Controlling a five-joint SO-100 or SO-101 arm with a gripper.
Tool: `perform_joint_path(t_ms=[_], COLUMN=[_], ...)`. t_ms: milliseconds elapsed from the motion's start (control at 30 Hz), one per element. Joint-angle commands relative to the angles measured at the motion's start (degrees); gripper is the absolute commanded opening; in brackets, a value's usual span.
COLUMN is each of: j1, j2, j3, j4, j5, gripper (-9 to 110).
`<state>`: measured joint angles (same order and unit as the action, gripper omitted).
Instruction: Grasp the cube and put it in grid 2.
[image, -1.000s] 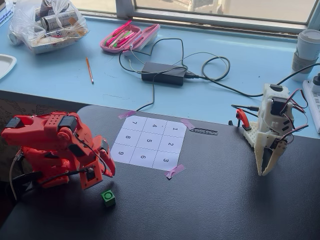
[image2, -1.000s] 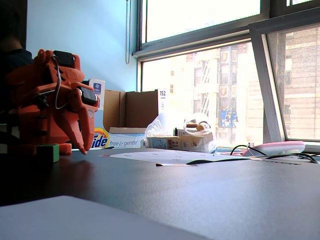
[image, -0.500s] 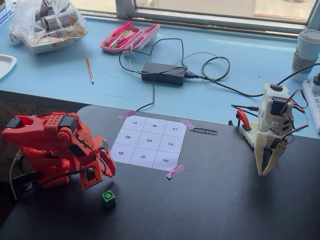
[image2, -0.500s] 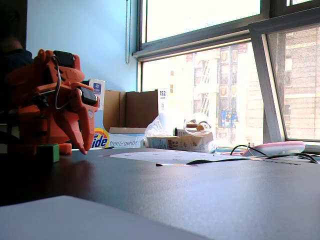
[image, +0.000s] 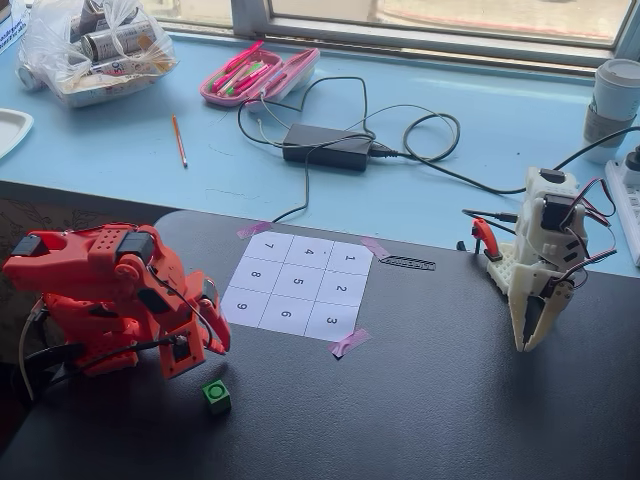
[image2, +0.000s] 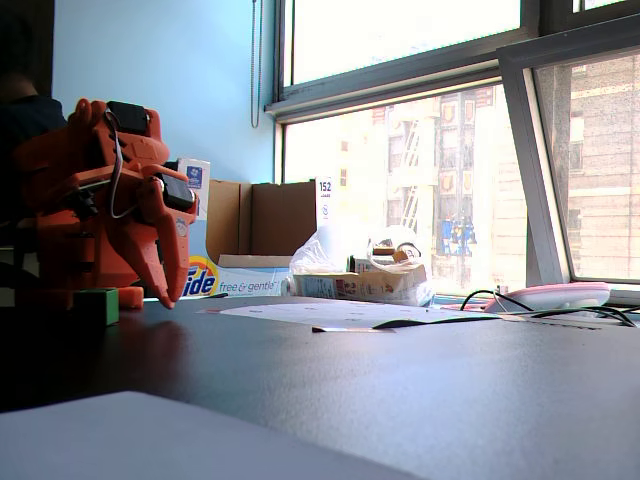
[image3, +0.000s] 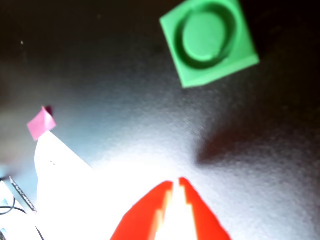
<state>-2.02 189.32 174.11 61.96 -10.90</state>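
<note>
The small green cube (image: 216, 396) with a round mark on top sits on the black table, in front of the numbered sheet and off it. It also shows in the other fixed view (image2: 97, 305) and at the top of the wrist view (image3: 209, 41). My orange gripper (image: 188, 366) points down just left of and behind the cube, a short gap away, shut and empty. In the wrist view its red fingertips (image3: 175, 182) nearly touch, well short of the cube. Grid 2 (image: 341, 289) is the middle cell of the sheet's right column, with nothing on it.
A white arm (image: 540, 270) stands at the right of the black table. Pink tape (image: 348, 342) holds the sheet's corners. A power brick with cables (image: 326, 146), a pink pencil case (image: 258, 74) and a bag of cans (image: 95, 45) lie on the blue desk behind.
</note>
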Motion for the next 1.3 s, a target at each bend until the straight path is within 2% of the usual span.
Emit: perform_joint_path(t_ms=[0,900,1267], j1=[-0.53,-0.26,2.72], j2=[-0.18,-0.18,-0.26], j3=[-0.09,-0.18,-10.63], j4=[0.26,-0.26,5.01], j5=[-0.62,-0.62,-0.53], gripper=[0,1,16])
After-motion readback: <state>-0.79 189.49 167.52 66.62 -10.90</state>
